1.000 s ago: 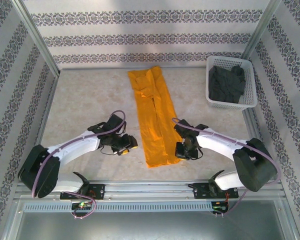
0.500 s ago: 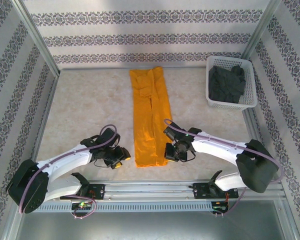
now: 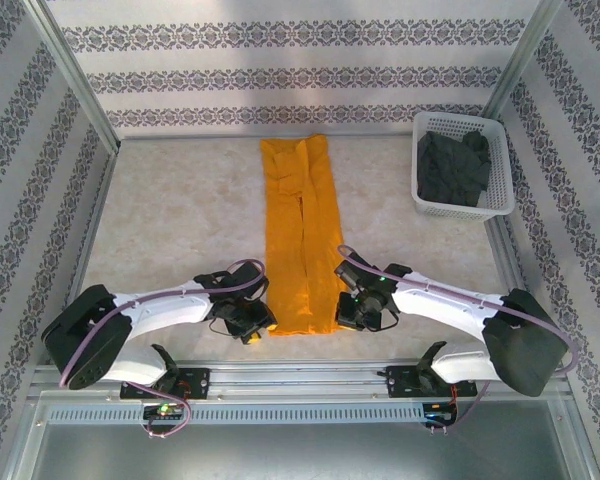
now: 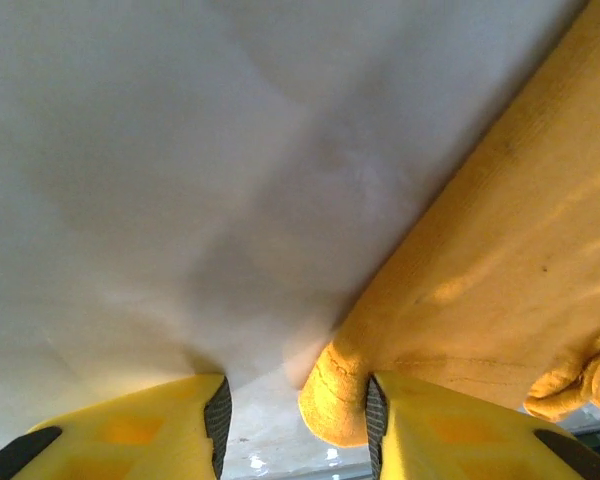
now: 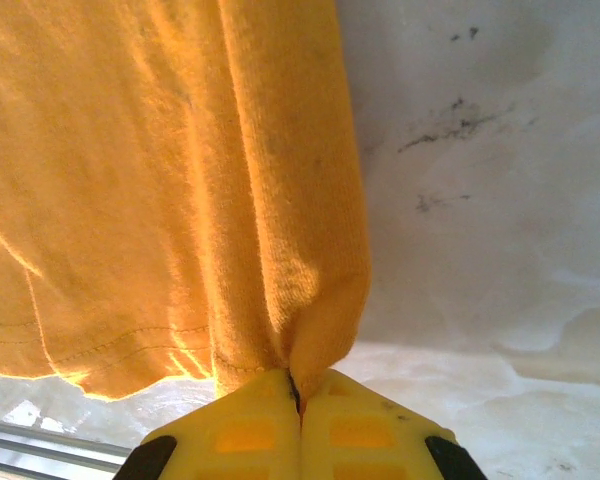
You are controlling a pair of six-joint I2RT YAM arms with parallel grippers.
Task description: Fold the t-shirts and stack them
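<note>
- left gripper (image 4: 295, 400) has moved in to near-left corner of orange t-shirt (image 3: 302, 240); jaws narrowing, corner between them, not yet clamped.
- right gripper (image 5: 298, 385) clamps near-right corner.
- judgement: fold can start once left closes.

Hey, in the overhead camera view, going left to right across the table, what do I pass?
left claw → orange t-shirt → right claw → white basket holding the grey t-shirt

Beige table (image 3: 180, 200) bears orange t-shirt (image 3: 302, 240) and white basket (image 3: 465, 209)
</note>
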